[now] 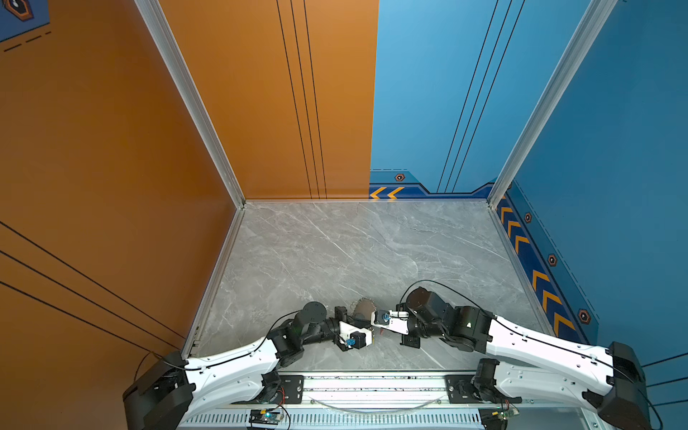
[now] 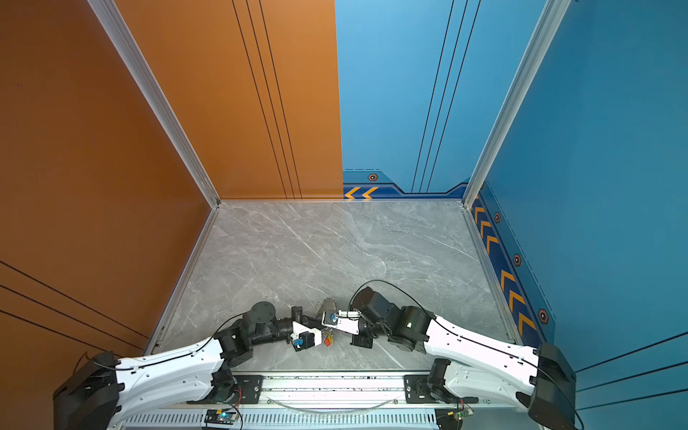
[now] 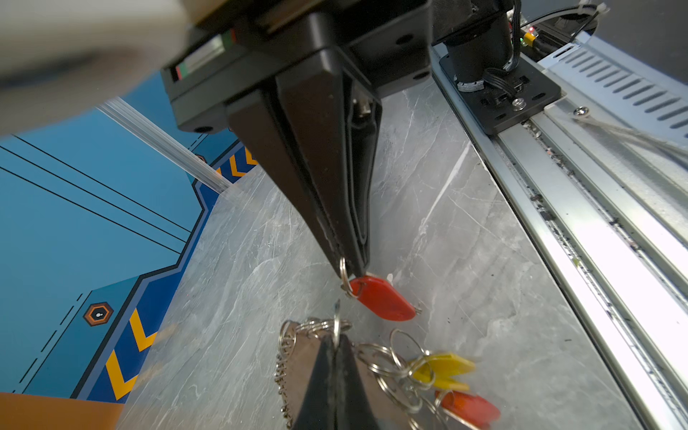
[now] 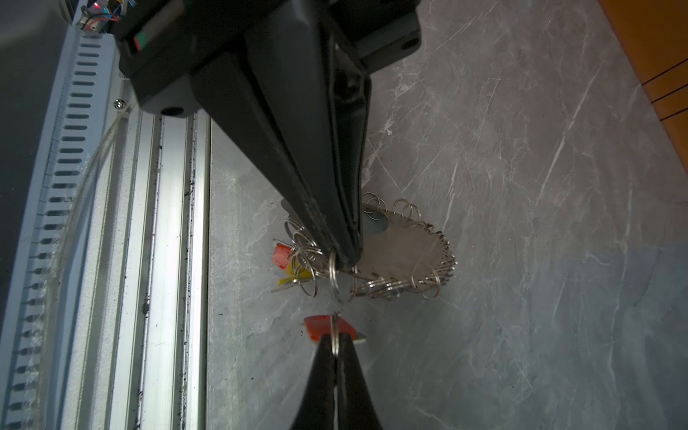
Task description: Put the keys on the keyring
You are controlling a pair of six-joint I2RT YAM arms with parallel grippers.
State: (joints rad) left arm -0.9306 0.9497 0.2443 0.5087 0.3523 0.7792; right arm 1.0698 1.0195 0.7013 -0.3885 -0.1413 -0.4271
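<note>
The keyring is a round metal disc (image 4: 404, 253) edged with small silver rings, held up above the marble table near its front; it shows in both top views (image 1: 363, 308) (image 2: 324, 307). My left gripper (image 3: 337, 337) is shut on one upright ring (image 3: 337, 320) of that disc. My right gripper (image 4: 336, 338) is shut on a small ring that carries a red key (image 4: 321, 327), held well above the table. The two grippers stand tip to tip with a short gap between them. Yellow keys (image 3: 445, 368) and another red key (image 3: 471, 407) hang on rings at the disc's edge.
The aluminium rail (image 4: 167, 223) and slotted cable duct (image 3: 633, 89) run along the table's front edge, close beside the keys. An orange wall stands to the left and blue walls to the back and right. Grey marble tabletop (image 1: 353, 253) stretches behind the arms.
</note>
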